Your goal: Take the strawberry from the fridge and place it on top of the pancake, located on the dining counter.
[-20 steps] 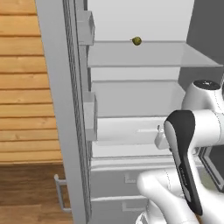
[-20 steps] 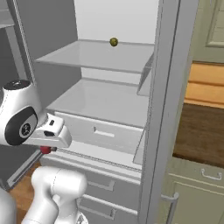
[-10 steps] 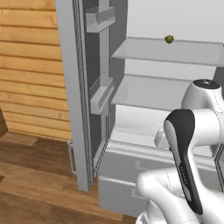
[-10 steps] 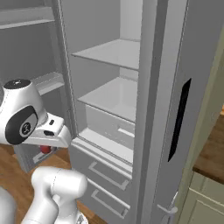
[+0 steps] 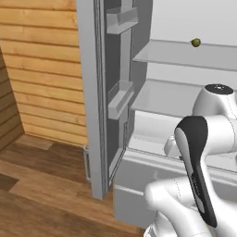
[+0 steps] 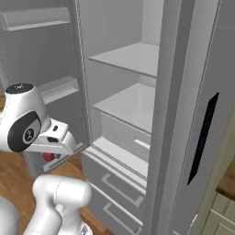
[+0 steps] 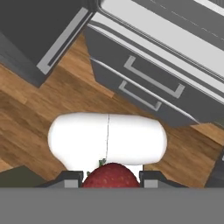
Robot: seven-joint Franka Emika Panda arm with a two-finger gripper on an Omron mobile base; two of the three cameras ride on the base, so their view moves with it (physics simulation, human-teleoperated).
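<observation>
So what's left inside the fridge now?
A small olive-green fruit sits on the upper shelf of the fridge; the other shelves and door bins look bare. The two lower drawers are shut, so their contents stay hidden.

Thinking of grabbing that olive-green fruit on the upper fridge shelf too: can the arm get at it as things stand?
Probably not: the jaws are shut on the strawberry, low outside the fridge. The olive-green fruit sits unobstructed on the open upper shelf.
</observation>
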